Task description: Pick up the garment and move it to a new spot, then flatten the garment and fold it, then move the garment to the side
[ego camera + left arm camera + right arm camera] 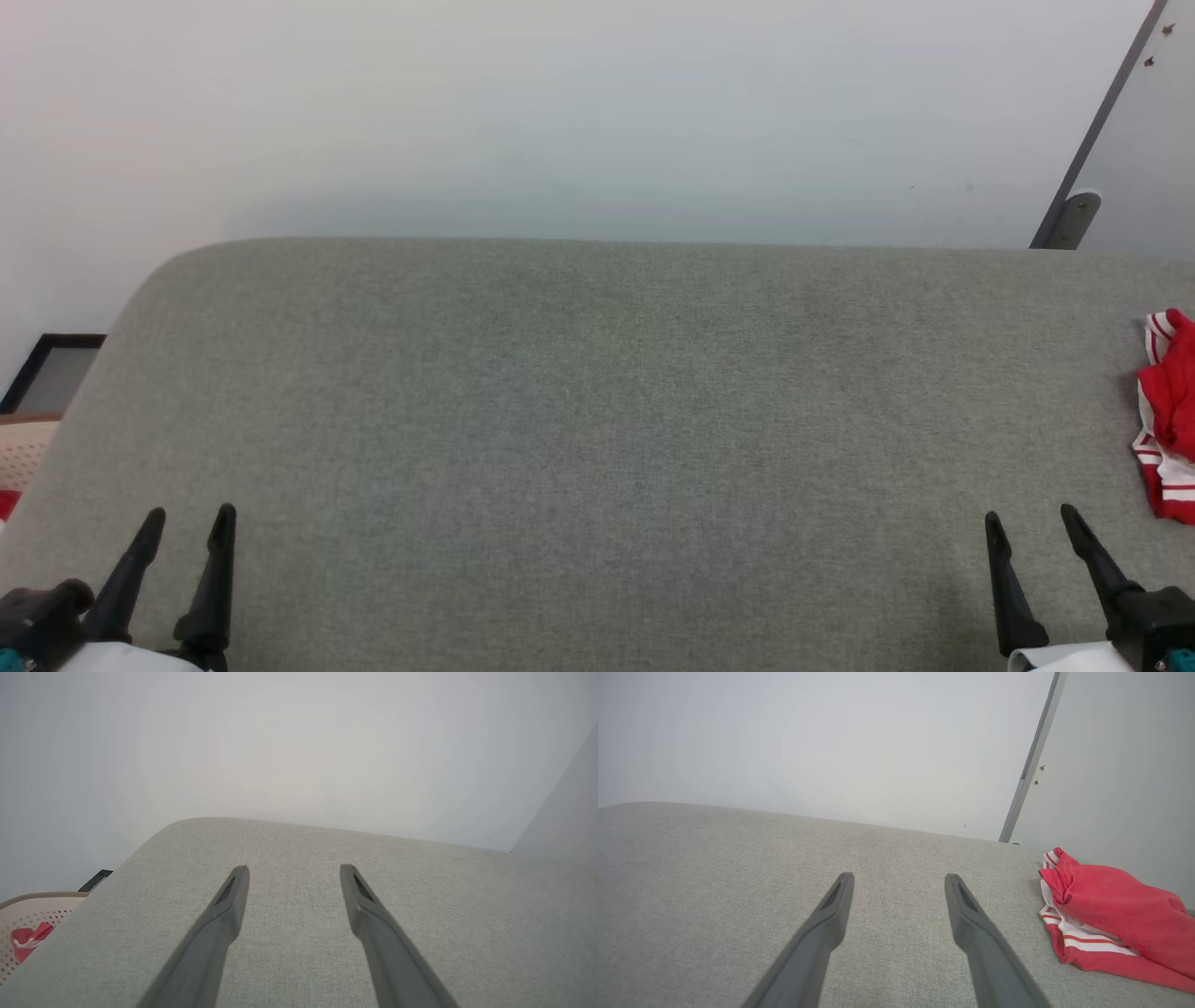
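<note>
The garment (1172,411) is a crumpled bright-red shirt with white and striped trim, lying at the far right edge of the grey cushioned surface (597,420). In the right wrist view the garment (1111,914) sits bunched to the right of my fingers. My right gripper (1027,518) hovers open at the lower right, to the left of and nearer than the shirt, holding nothing. At the lower left my left gripper (191,515) is open too, far from the shirt. Both wrist views show spread fingers, the left gripper (294,870) and right gripper (899,878), above bare fabric.
A pale perforated basket (28,914) with something red inside stands beyond the surface's left edge. A dark frame (51,369) leans by the wall at left. A grey door edge (1097,131) rises at the back right. The white wall runs behind the surface.
</note>
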`<state>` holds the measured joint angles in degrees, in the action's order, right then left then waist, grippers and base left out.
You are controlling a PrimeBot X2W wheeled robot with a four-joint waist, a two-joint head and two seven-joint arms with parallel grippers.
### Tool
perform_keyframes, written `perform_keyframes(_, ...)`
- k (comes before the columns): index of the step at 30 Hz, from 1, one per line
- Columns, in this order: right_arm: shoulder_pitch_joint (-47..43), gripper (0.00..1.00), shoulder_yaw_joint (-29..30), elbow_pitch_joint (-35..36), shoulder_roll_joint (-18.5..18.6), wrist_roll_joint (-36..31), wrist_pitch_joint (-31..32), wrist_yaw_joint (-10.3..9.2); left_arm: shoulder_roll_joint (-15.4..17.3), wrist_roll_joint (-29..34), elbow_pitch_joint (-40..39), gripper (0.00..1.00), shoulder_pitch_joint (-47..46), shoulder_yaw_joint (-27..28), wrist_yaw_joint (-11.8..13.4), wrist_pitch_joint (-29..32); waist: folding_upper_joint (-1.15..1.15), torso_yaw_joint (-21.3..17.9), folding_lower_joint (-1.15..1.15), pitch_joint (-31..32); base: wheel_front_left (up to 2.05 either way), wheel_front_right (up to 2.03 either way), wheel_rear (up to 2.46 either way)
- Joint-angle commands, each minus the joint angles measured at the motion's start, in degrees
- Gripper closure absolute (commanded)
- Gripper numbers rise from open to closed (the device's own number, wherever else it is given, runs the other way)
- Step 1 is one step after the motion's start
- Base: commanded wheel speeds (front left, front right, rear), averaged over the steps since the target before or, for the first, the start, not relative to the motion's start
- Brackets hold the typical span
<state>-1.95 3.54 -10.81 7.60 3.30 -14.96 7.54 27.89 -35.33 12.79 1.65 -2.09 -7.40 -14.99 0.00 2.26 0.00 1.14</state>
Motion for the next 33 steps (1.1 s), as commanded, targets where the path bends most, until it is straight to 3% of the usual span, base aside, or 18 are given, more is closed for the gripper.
perform_keyframes(1,-0.93,0.0,0.02,0.71,-0.32,-0.26,-0.27,-0.12,-0.28,-0.3,-0.22,0.0,0.8,0.35,-0.15,-0.22,0.0,-0.2,0.0,0.1,0.0,0.0,0.0)
perform_keyframes(20,-3.47,0.0,1.02,3.76,-2.13,-1.32,-0.26,-0.12,-1.01,-1.58,-1.64,0.0,1.6,0.03,-0.15,-0.22,0.0,-0.42,0.0,0.6,0.0,0.0,0.0)
perform_keyframes(21,-3.34,1.0,1.05,3.36,-2.04,-1.3,0.01,0.0,-1.14,-1.14,-1.25,1.0,1.23,-0.05,0.01,0.04,0.0,-0.45,0.0,0.61,0.0,0.0,0.0)
perform_keyframes(25,-3.66,1.0,1.02,1.04,-2.66,-1.02,0.48,0.0,-3.61,-1.29,0.58,1.0,2.17,-0.98,0.01,0.44,0.0,-0.46,0.0,0.61,0.0,0.0,0.0)
perform_keyframes(33,-2.12,1.0,1.48,0.41,-2.88,8.88,3.02,-0.01,-5.92,-7.47,0.61,1.0,1.01,0.09,0.0,2.74,0.0,-0.58,0.0,0.49,0.0,0.0,0.0)
